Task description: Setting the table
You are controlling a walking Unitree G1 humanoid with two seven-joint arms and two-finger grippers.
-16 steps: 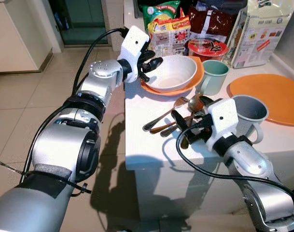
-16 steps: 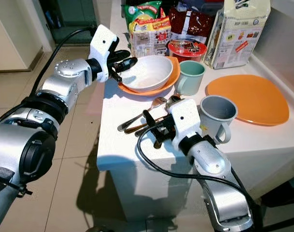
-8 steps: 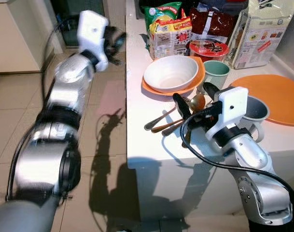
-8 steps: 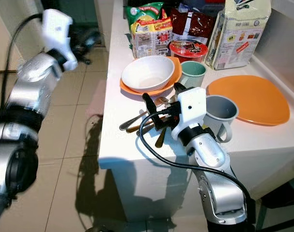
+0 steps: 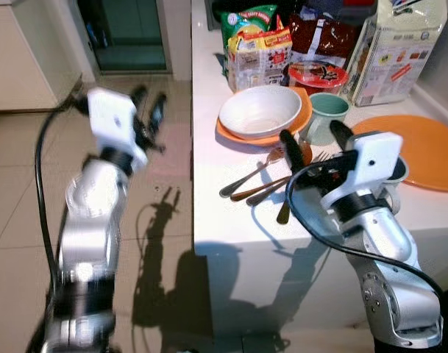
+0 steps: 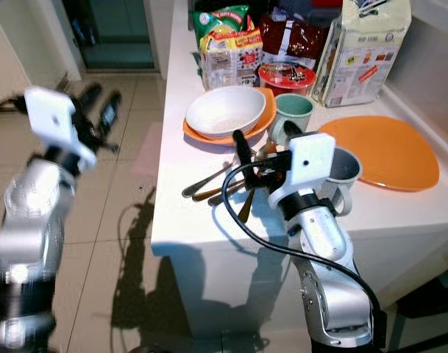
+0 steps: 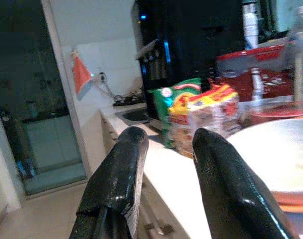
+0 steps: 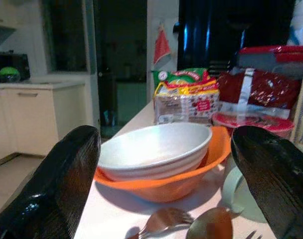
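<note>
Our right gripper (image 5: 308, 143) hovers with jaws spread wide and empty over the loose heap of metal forks and spoons (image 5: 271, 180) near the white table's (image 5: 231, 220) front edge, while at 12 o'clock from that cutlery the white ceramic bowl (image 5: 260, 112) sits nested in an orange plastic bowl (image 5: 301, 118), with a pale green mug (image 5: 325, 116) at 1 o'clock. Off at 9 o'clock our left gripper (image 5: 148, 112) hangs over the tiled floor, jaws slightly parted and holding nothing. We judge the cutlery light, stiff and slippery, best pinched across a handle, while the bowl looks breakable and wants a firm rim grip.
</note>
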